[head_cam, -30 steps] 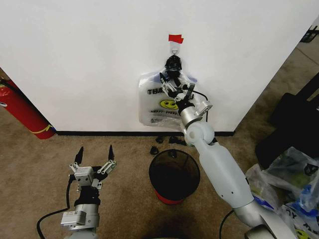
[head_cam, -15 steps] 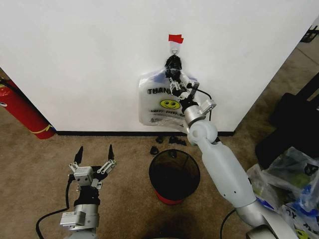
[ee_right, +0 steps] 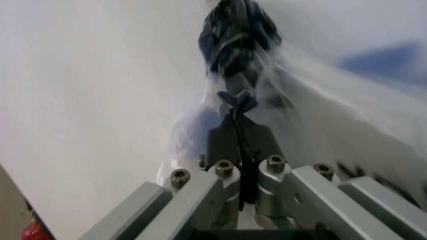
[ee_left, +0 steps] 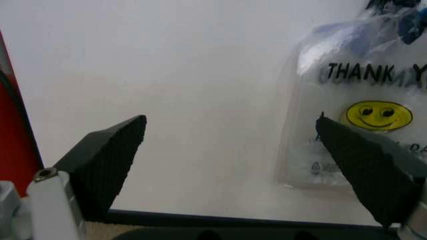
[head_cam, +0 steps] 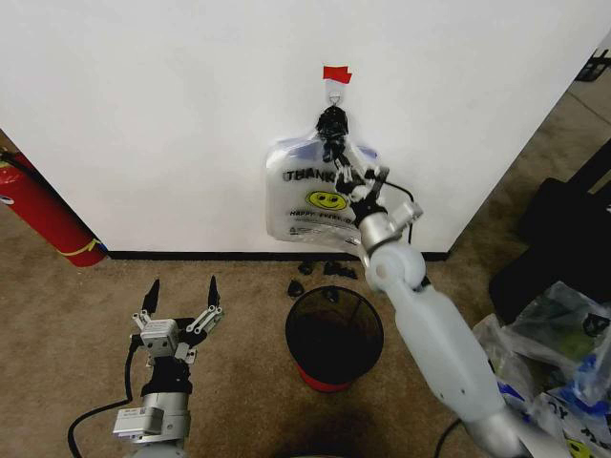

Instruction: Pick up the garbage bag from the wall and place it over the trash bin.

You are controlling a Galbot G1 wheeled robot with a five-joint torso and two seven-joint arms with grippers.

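Your right gripper (head_cam: 336,153) is pinched shut on the garbage bag (head_cam: 310,196) at twelve o'clock; lift it off the hook (head_cam: 334,93)

We see the garbage bag (head_cam: 310,196) hanging flat on the white wall (head_cam: 153,114), its bunched blue handles pinched in our right hand (head_cam: 336,157), with the black mesh trash bin (head_cam: 334,336) upright below that hand.
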